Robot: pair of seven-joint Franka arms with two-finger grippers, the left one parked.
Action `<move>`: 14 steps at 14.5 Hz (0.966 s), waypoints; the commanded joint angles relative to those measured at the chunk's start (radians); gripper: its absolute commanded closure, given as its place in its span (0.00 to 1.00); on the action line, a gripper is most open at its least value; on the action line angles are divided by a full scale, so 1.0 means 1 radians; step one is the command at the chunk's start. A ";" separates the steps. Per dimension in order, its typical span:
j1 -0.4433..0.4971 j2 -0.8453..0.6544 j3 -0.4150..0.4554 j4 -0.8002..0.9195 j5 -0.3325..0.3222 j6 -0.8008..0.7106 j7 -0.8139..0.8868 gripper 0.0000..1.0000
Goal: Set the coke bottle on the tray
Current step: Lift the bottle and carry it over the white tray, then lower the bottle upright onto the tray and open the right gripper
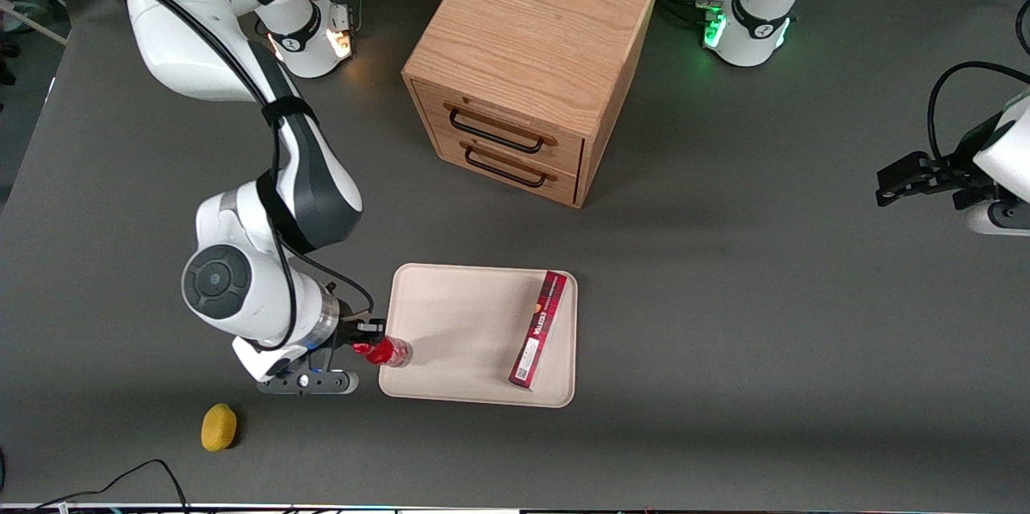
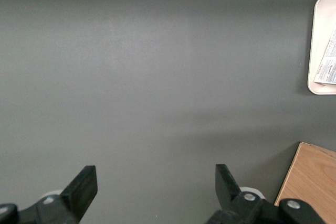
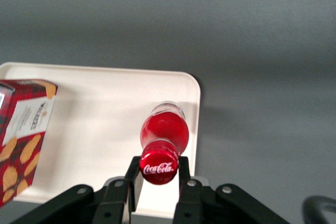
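Your end effector [image 1: 372, 350] sits in the lower left of the front frame, at the tray's [image 1: 451, 313] edge nearest the working arm, and its fingers [image 3: 135, 174] are clamped on the coke bottle [image 1: 389, 351] just below the red cap. The bottle is upright in the grip, with its clear base just inside the tray's rim near a rounded corner; whether the base touches the tray you can't quite tell. Open cream floor spreads from the bottle toward the frame's centre. The red box [image 1: 539, 329] lies along the tray's edge toward the parked arm, well apart from the bottle. A yellow object [image 1: 218, 426] rests on the grey surface [image 1: 724, 297], nearer the camera than the end effector.
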 commanded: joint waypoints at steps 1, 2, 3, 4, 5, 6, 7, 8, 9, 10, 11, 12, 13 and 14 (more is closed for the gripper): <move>0.037 0.006 -0.017 -0.025 -0.035 0.072 0.061 1.00; 0.039 0.006 -0.017 -0.029 -0.040 0.095 0.070 1.00; 0.039 0.007 -0.017 -0.034 -0.041 0.108 0.071 0.99; 0.039 0.007 -0.018 -0.049 -0.043 0.111 0.070 0.62; 0.037 0.006 -0.018 -0.055 -0.045 0.111 0.070 0.16; 0.039 0.001 -0.017 -0.058 -0.060 0.109 0.071 0.00; 0.037 -0.011 -0.017 -0.080 -0.063 0.108 0.071 0.00; 0.037 -0.044 -0.014 -0.122 -0.063 0.100 0.075 0.00; 0.033 -0.113 -0.009 -0.200 -0.060 0.098 0.075 0.00; 0.025 -0.200 -0.006 -0.309 -0.054 0.100 0.073 0.00; 0.025 -0.297 -0.004 -0.413 -0.052 0.100 0.072 0.00; 0.022 -0.392 -0.004 -0.518 -0.051 0.100 0.067 0.00; 0.007 -0.498 -0.004 -0.625 -0.049 0.098 0.058 0.00; -0.018 -0.592 0.000 -0.717 -0.045 0.092 0.053 0.00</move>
